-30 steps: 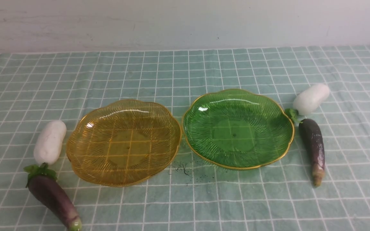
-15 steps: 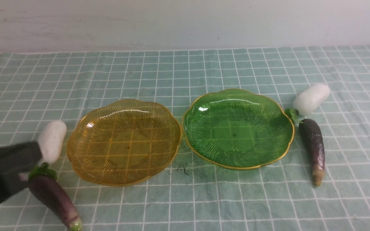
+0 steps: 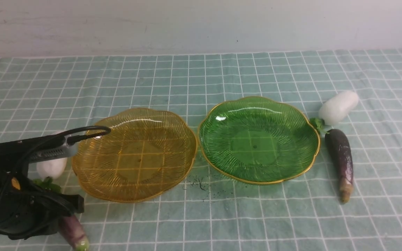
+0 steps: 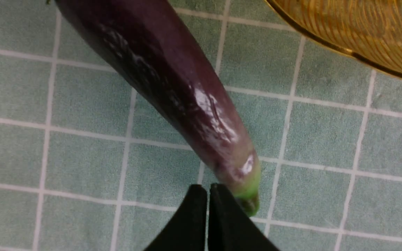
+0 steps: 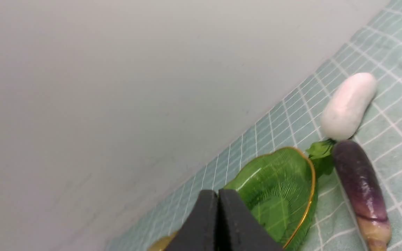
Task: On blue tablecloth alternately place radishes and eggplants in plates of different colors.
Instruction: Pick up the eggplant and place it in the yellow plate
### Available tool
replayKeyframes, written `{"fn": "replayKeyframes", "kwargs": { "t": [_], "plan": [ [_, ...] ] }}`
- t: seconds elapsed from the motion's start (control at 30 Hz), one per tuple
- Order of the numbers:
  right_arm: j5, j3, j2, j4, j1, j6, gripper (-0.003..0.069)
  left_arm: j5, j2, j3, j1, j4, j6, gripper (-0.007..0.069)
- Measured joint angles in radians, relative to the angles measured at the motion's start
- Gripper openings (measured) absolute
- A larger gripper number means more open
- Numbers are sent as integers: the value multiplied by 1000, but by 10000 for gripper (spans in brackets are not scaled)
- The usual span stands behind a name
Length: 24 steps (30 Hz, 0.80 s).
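over the left eggplant (image 4: pixel 173 87), left gripper (image 4: pixel 208 188) is clenched on nothing, right gripper (image 5: pixel 217 195) too; skin's glossy, prob slippery & firm, so grab mid-body, not the tapered tip

Beside the amber plate (image 3: pixel 145 139), the left arm (image 3: pixel 12 198) covers most of the radish (image 3: pixel 51 168) and eggplant (image 3: pixel 73 233) lying there. Only a white end and the green-tipped end show. The arm itself runs off the picture's edge. In the left wrist view, the eggplant's thick end is cut off. Near the plate's rim, dark specks (image 3: pixel 199 183) on the blue tablecloth (image 3: pixel 222 216) are too small to identify.
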Motion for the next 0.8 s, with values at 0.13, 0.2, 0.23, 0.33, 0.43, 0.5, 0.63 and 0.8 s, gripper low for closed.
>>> {"fn": "replayKeyframes", "kwargs": {
  "t": [0.13, 0.2, 0.23, 0.33, 0.43, 0.5, 0.63, 0.8],
  "plan": [
    [186, -214, 254, -130, 0, -60, -14, -27, 10, -1, 0, 3, -8, -6],
    [240, -268, 322, -162, 0, -76, -14, -29, 10, -1, 0, 3, -8, 1],
    [313, -344, 421, -202, 0, -100, -14, -29, 10, -1, 0, 3, -8, 20],
    [399, -441, 577, -226, 0, -144, -14, -30, 21, -1, 0, 3, -8, 100],
    [418, -471, 653, -199, 0, -188, -14, -48, 44, -1, 0, 3, -14, 228],
    [423, -474, 690, -170, 0, -223, -14, -61, 72, -1, 0, 3, -38, 325],
    [425, -474, 736, -115, 0, -290, -14, -101, 136, -2, 0, 2, -97, 486],
    [416, -474, 749, -73, 0, -344, -14, -178, 252, -7, 0, 6, -162, 603]
  ]
}}
